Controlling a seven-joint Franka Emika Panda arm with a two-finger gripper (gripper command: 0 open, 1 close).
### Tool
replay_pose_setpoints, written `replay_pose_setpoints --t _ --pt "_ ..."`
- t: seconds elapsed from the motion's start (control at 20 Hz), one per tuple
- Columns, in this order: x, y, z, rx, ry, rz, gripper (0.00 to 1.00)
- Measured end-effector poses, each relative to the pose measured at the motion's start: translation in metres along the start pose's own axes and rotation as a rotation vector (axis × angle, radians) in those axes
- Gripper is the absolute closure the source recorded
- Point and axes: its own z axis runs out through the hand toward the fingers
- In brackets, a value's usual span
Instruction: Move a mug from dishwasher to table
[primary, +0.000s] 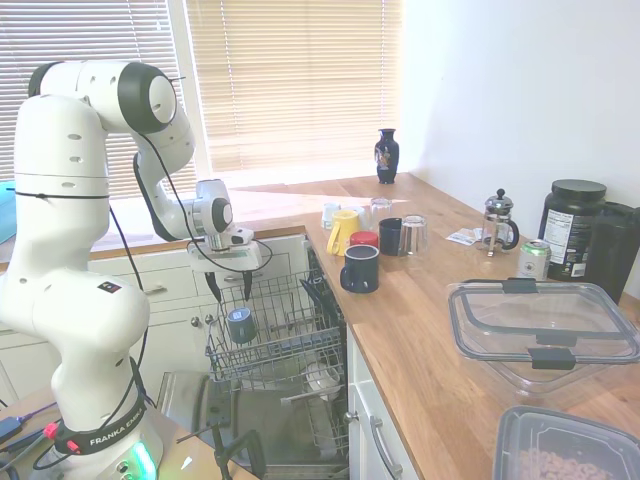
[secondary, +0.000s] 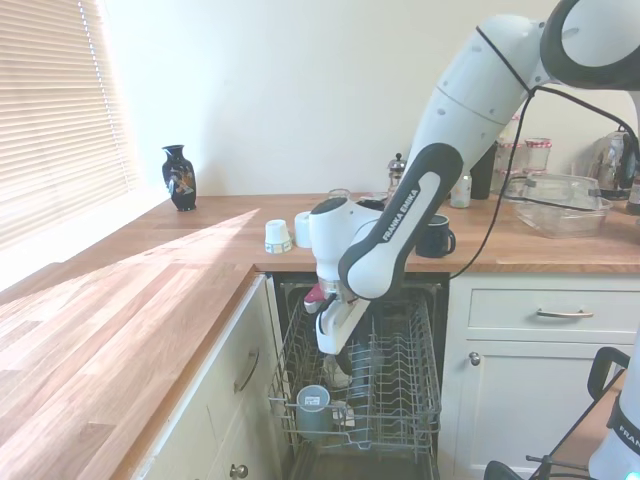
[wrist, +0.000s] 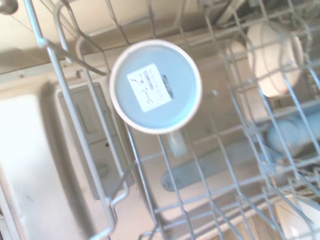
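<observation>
The slate blue-grey mug stands upside down near the front corner of the dishwasher's pulled-out upper wire rack. The second exterior view shows the mug at the rack's near left corner. Its flat base with a white sticker shows in the wrist view. My gripper hangs just above the mug, pointing down, open and holding nothing. The gripper is partly masked by the arm in the second exterior view. The wooden table runs along the right of the dishwasher.
On the worktop stand a yellow mug, a glossy navy mug, a black mug, a glass, a French press, a can and clear plastic containers. A white bowl sits in the lower rack. The dishwasher door lies open.
</observation>
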Motion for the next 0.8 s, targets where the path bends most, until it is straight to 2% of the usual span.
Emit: replay_pose_setpoints --t 0.35,0.8 --pt "-0.002 0.001 0.040 0.014 -0.041 -0.093 0.00" --pt "0.009 -0.019 0.067 0.007 -0.048 -0.165 0.00"
